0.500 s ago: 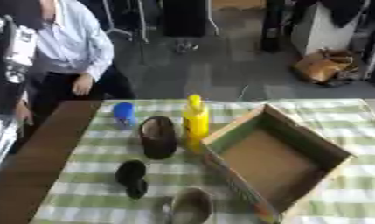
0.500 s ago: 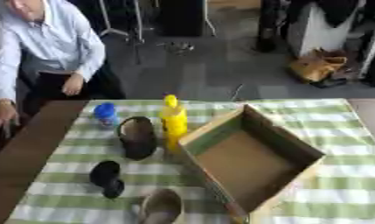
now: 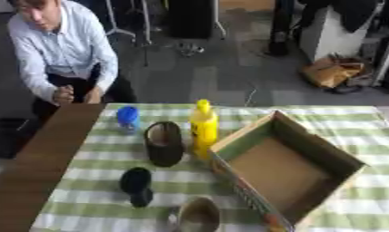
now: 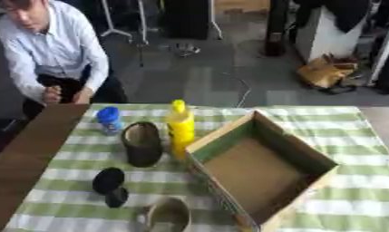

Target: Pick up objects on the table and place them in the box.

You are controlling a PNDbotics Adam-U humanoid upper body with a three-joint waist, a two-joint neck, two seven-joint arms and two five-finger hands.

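Where the frame ends, tan cup (image 3: 199, 216) cut off (perhaps a mug), open box (image 3: 324, 153) beside.

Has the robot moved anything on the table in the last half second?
No. Only the camera tilted a little. The yellow bottle, blue cup, dark pot, black object and brown cup lie where they were, and the box is still empty. No robot hand shows.
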